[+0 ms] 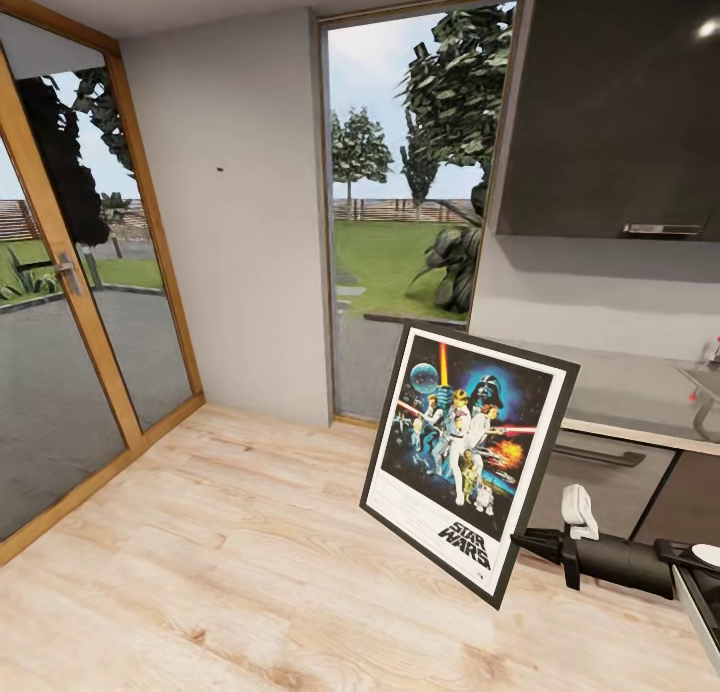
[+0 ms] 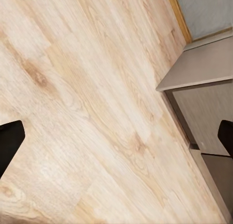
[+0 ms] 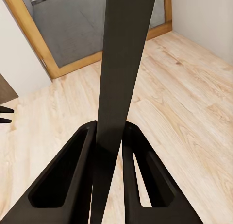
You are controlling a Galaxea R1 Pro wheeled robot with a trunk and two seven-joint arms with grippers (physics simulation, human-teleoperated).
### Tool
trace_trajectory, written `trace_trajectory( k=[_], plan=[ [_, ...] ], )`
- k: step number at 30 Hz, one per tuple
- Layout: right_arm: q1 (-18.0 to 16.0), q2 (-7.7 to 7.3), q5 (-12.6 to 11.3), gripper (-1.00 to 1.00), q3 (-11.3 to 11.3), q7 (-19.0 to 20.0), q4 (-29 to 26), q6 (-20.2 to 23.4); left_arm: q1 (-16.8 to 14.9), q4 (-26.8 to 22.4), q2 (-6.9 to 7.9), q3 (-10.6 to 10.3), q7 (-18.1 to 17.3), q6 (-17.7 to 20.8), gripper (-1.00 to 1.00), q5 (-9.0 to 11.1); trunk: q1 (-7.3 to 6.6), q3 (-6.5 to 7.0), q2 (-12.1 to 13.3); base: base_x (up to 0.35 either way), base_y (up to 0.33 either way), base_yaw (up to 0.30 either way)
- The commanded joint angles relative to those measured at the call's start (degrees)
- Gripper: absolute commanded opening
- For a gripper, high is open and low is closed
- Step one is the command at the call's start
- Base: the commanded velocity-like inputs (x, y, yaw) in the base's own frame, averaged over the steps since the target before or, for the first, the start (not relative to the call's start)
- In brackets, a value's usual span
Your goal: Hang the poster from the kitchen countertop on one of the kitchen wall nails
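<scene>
Pale wood floor (image 1: 200, 572) runs to a grey wall (image 1: 240, 202) between 2 glass doors. The poster (image 1: 465, 457) hangs in mid-air beside the kitchen countertop (image 1: 630, 397), long axis near upright, top tilted right, face toward us. The right gripper (image 3: 110, 151) clamps its edge; the left gripper (image 2: 116, 136) is spread wide.

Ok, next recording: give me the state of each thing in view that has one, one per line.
poster: off the countertop, held in the air, tilted, picture side to the head camera.
right gripper: shut on the poster's edge.
left gripper: open, holding nothing, above the floor.
wall nail: bare, nothing hung.
glass door: closed.
</scene>
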Motion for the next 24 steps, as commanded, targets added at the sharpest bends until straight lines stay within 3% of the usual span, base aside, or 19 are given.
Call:
trace_trajectory(
  k=[1,15,24],
  plan=[
    [-0.05,0.01,-0.01,-1.00,-0.07,0.44,-0.02,0.85,-0.05,-0.01,0.05,-0.47,-0.08,-0.38,1.00,0.37,0.03,-0.08,-0.09,0.000,0.000,0.000],
    [-0.05,0.01,-0.10,-1.00,-0.08,0.56,-0.02,0.85,-0.05,1.04,-0.10,-0.37,-0.08,-0.43,1.00,0.37,0.03,-0.08,-0.09,0.000,0.000,0.006],
    [-0.05,0.01,-0.03,-1.00,0.00,0.44,-0.02,0.85,-0.05,1.13,-0.19,-0.16,-0.08,-0.39,1.00,0.37,0.03,-0.08,-0.09,0.186,0.058,0.218]
  ],
)
